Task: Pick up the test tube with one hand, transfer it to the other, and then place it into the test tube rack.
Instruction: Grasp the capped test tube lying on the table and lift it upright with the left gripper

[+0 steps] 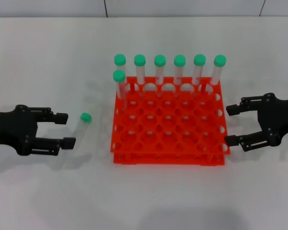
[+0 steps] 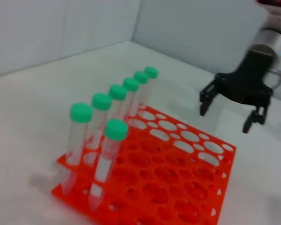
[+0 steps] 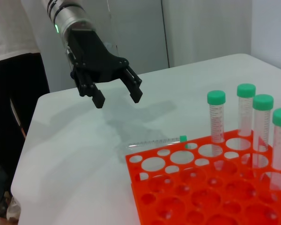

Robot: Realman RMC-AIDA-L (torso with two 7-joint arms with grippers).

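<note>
Jaws released, the left gripper (image 1: 63, 129) hovers above the white surface (image 1: 48, 191); the test tube (image 1: 81, 127) lies flat at its 3 o'clock (untouched). Beyond stands the test tube rack (image 1: 170, 125), seven capped tubes (image 1: 179, 69) upright along its far rows. The right gripper (image 1: 233, 125), jaws released, flanks the rack's 3 o'clock side.

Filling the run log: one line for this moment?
left end effector: open, beside test tube | test tube: lying on table | right end effector: open, beside rack

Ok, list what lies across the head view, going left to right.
Black two-fingered left gripper, open → loose clear plastic test tube with a green cap, lying on the white table → bright orange-red plastic test tube rack holding seven capped tubes → black right gripper, open.
</note>
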